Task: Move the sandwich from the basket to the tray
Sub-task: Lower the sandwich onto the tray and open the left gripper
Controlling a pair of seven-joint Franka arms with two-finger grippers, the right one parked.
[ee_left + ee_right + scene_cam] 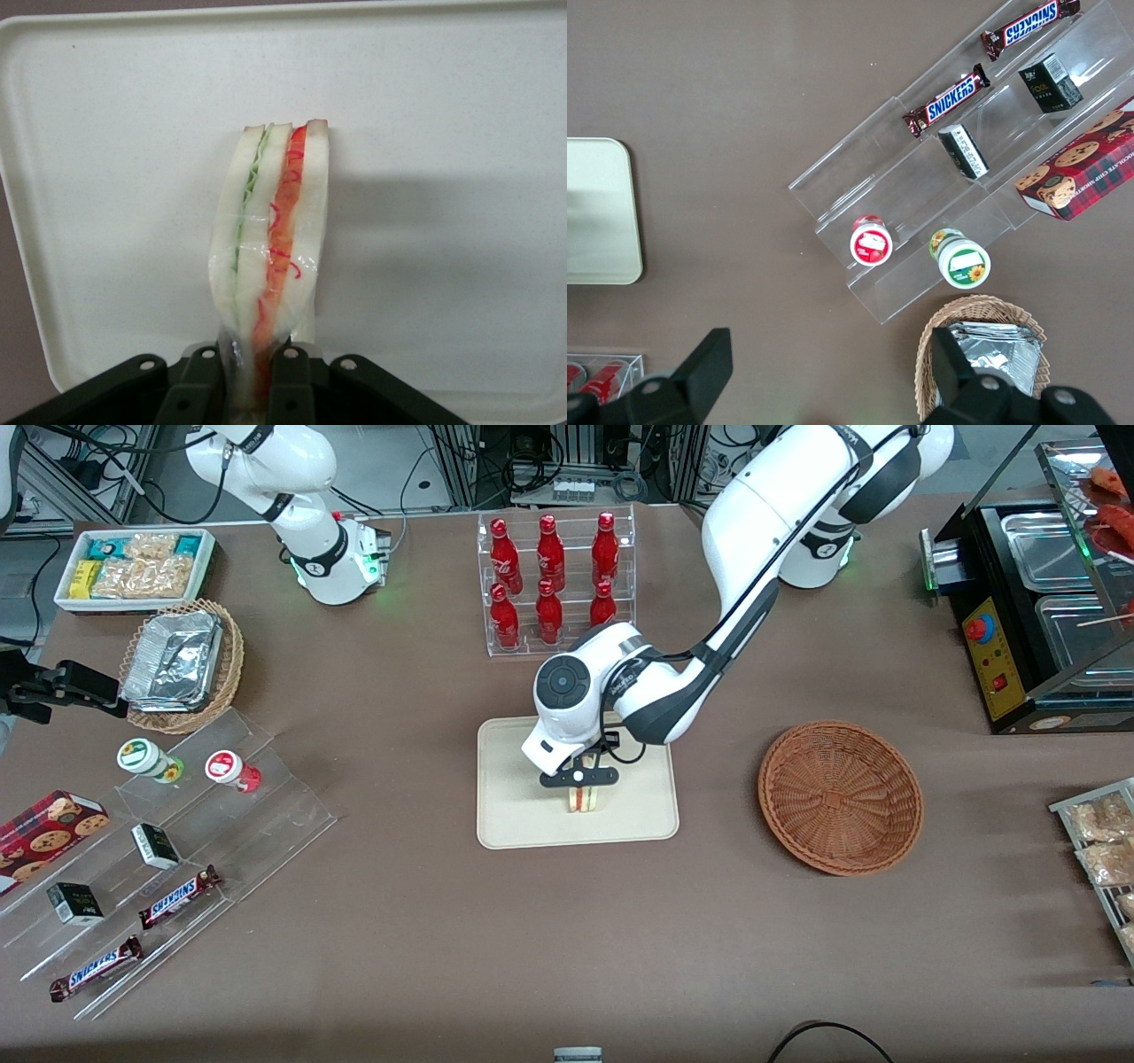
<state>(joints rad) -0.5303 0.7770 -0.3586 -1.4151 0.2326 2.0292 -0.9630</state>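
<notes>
Sandwich (270,257) stands on edge over the tray (514,815), filling layers showing, pinched by its wrapped end so the bread isn't crushed. Pincer (580,778) clenched on that end, pointing straight down above the tray, wrist folded low. Basket (840,797) sits empty beside the tray, toward the working arm's end of the counter.

Six red bottles (551,584) in the rack, two Snickers bars (180,896), two round tubs (146,758), one sandwich (585,800), two brown baskets (840,796).
</notes>
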